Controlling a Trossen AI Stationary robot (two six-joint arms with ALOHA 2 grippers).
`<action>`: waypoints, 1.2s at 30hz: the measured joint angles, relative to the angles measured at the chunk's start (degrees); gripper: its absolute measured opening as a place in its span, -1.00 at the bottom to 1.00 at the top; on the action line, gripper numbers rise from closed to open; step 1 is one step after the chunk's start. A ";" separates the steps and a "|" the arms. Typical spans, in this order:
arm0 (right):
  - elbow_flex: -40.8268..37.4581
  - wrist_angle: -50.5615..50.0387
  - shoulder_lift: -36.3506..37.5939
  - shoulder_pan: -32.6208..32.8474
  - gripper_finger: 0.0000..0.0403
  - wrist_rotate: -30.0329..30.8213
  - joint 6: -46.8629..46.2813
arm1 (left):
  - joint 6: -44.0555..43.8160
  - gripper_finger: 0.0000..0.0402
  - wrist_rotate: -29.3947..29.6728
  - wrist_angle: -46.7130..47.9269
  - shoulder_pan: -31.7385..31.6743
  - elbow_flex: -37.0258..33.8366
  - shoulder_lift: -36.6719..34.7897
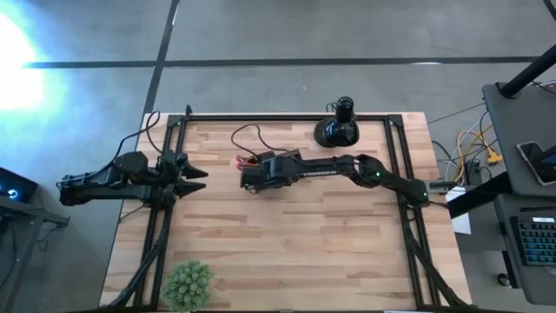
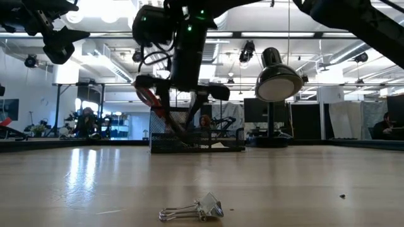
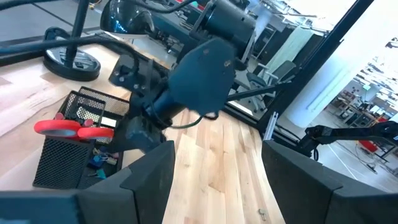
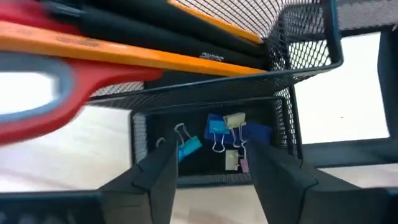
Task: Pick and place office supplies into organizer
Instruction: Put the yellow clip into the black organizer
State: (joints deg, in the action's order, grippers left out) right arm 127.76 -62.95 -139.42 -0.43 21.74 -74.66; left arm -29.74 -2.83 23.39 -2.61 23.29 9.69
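Left gripper [image 1: 198,174] waits at the table's left edge, fingers parted, empty. Organizer [image 1: 254,171] sits centre-rear, holding red-handled scissors [image 3: 73,128], orange pencil [image 4: 186,61] and binder clips [image 4: 217,138]. Right gripper [image 1: 253,174] hovers directly over it, fingers spread, empty.

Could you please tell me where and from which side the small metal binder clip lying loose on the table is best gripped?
Probably from above, across the small metal binder clip's folded body: it lies flat on the wooden table, its wire handles trailing sideways, too thin to pinch.

A green fuzzy plant ball [image 1: 188,284] sits at the wooden table's [image 1: 295,252] near left corner. A black lamp [image 1: 337,126] stands at the table's far edge.
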 joint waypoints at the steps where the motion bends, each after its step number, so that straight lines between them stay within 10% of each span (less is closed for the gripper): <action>1: 0.00 -0.05 0.38 0.44 -0.10 -0.41 0.82 | 0.00 0.13 0.00 0.00 0.01 0.00 0.00; 14: 1.22 -5.33 1.97 20.76 -0.07 -22.48 1.34 | 0.02 0.13 0.02 0.03 0.02 0.00 0.02; 22: 0.74 3.19 1.06 32.20 -0.10 -13.25 46.74 | 0.04 0.13 0.01 0.04 0.01 0.00 0.51; 36: -0.94 3.57 -2.11 33.40 -0.14 -17.64 51.85 | 0.00 0.13 0.00 0.11 0.00 0.00 0.70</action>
State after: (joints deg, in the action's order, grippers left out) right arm 126.82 -59.37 -141.53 32.97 4.10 -22.81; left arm -29.74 -2.83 23.50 -2.61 23.29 10.39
